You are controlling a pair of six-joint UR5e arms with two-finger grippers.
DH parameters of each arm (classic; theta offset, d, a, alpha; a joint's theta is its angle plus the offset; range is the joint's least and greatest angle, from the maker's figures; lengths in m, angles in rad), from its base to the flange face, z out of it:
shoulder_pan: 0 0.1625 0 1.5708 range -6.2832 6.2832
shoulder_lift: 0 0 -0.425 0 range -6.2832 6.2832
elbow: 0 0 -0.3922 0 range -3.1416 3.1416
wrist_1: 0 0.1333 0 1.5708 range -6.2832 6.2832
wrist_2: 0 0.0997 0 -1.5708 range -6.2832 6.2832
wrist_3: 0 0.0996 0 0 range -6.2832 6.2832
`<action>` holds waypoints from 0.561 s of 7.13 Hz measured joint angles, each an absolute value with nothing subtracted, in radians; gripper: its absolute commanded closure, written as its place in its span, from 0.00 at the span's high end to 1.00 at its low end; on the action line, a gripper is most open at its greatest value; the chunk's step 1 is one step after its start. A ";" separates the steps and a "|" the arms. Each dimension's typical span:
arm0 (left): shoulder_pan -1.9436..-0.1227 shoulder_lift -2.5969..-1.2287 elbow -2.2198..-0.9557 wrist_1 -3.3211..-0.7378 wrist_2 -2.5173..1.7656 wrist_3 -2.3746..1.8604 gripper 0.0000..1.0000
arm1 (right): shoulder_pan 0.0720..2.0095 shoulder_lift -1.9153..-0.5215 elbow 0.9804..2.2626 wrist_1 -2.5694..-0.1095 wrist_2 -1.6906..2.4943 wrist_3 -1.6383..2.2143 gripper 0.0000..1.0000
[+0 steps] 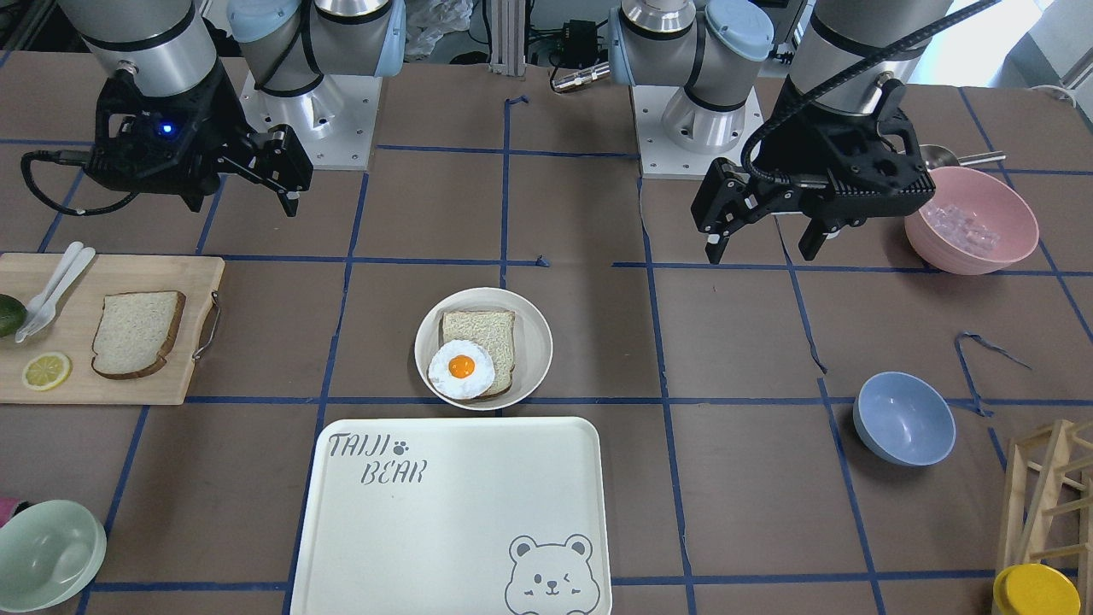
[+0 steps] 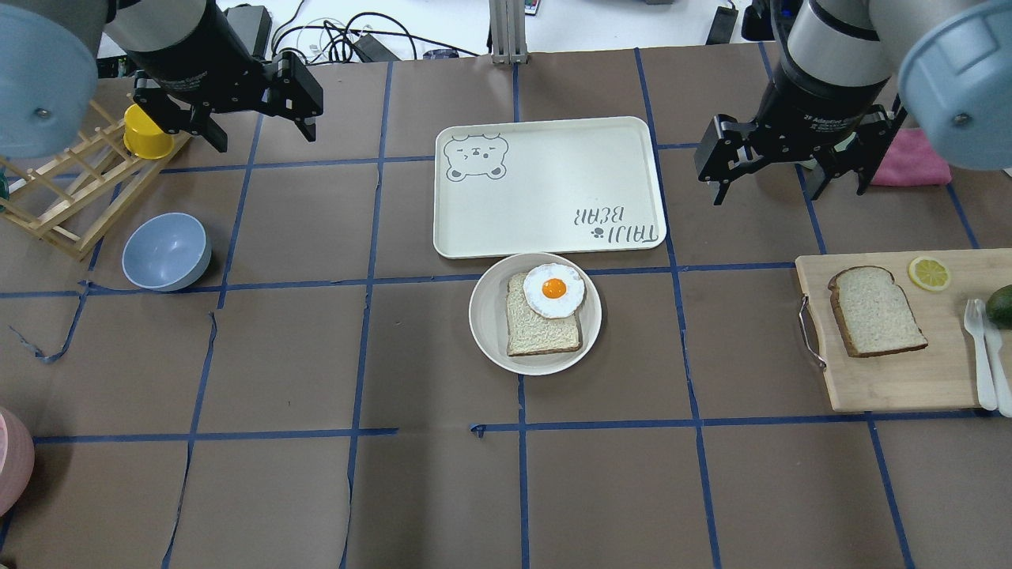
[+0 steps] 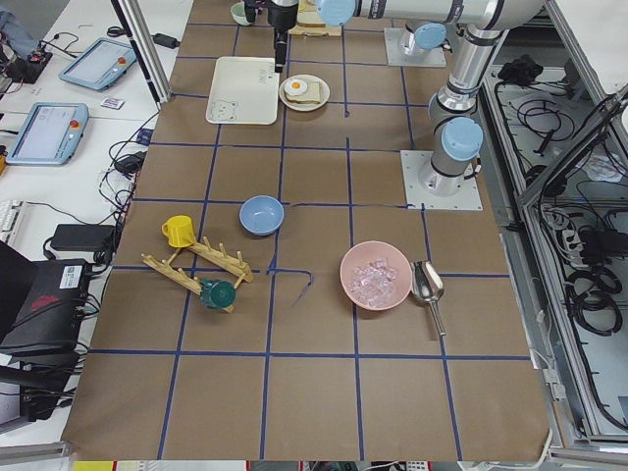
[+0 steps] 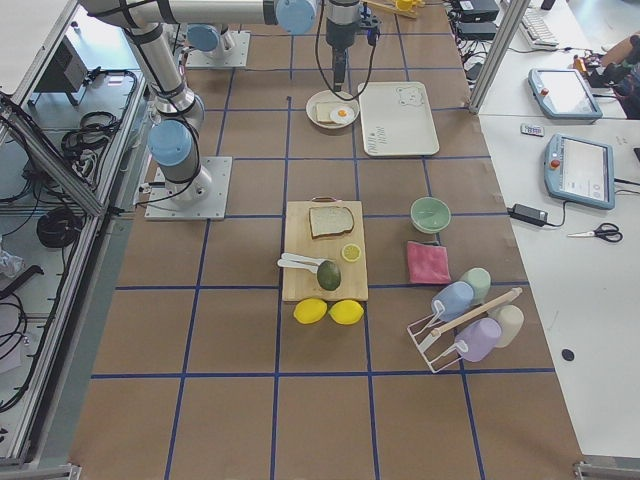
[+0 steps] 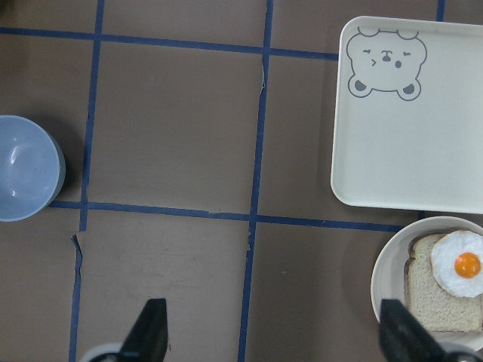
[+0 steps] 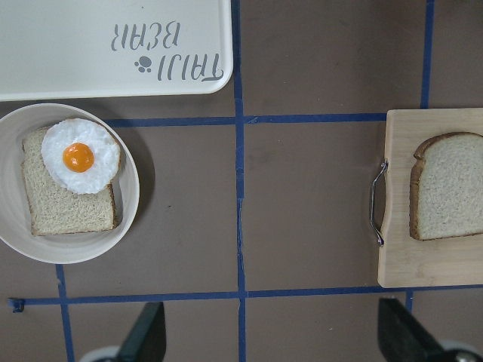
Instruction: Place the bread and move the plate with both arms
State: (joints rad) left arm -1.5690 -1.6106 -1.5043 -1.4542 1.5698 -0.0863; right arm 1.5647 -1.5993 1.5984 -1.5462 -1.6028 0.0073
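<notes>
The bread (image 2: 876, 310), pale with a dark crust, lies flat on a wooden cutting board (image 2: 893, 379); it also shows in the right wrist view (image 6: 450, 186). The cream plate (image 2: 484, 316) sits mid-table and holds a tanner slice (image 2: 538, 332) topped with a fried egg (image 2: 554, 289). My right gripper (image 2: 771, 194) hangs open and empty above the table, between the plate and the board. My left gripper (image 2: 266, 141) hangs open and empty far left of the plate, whose rim (image 5: 385, 279) shows in the left wrist view.
The bear-printed tray (image 2: 545, 190) lies just beyond the plate. A blue bowl (image 2: 166, 251), a wooden rack (image 2: 71, 190) and a yellow cup (image 2: 146, 133) are at the left. A lemon slice (image 2: 929, 273), cutlery (image 2: 980, 348) and an avocado (image 2: 1002, 304) share the board.
</notes>
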 measured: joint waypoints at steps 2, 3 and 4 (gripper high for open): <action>-1.568 -1.610 -1.505 -1.454 1.572 -0.085 1.00 | 1.565 -1.600 1.598 -1.544 -1.603 0.012 1.00; -1.568 -1.610 -1.505 -1.454 1.572 -0.084 1.00 | 1.565 -1.600 1.598 -1.541 -1.603 0.015 1.00; -1.568 -1.610 -1.505 -1.454 1.572 -0.083 1.00 | 1.565 -1.600 1.598 -1.538 -1.603 0.016 1.00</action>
State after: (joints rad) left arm -1.5677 -1.6095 -1.5048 -1.4542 1.5716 -0.0832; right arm 1.5649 -1.5999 1.5984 -1.5381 -1.6030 0.0162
